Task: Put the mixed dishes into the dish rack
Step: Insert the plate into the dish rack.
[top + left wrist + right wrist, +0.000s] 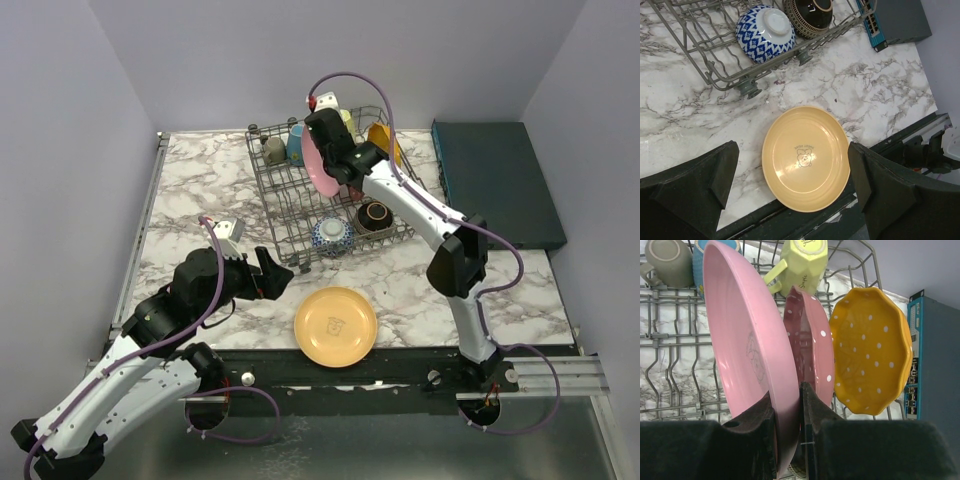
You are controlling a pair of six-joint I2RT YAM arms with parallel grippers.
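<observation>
My right gripper [787, 400] is shut on the rim of a plain pink plate [745, 340] and holds it upright over the grey wire dish rack [290, 200]. Beside it stand a pink dotted scalloped plate [815, 345] and an orange dotted one [870, 350]. A yellow mug [802, 262], a blue mug [700, 260] and a grey-olive mug [667, 262] sit at the rack's far side. A blue-white bowl [765, 32] and a dark brown bowl [809, 15] lie at its near edge. My left gripper [792, 165] is open to the left of a plain yellow plate [806, 157] on the table.
A flat dark teal box [495, 180] lies to the right of the rack. The yellow plate [335, 326] lies at the table's near edge, by the black rail. The rack's feet [751, 90] stand on the marble top.
</observation>
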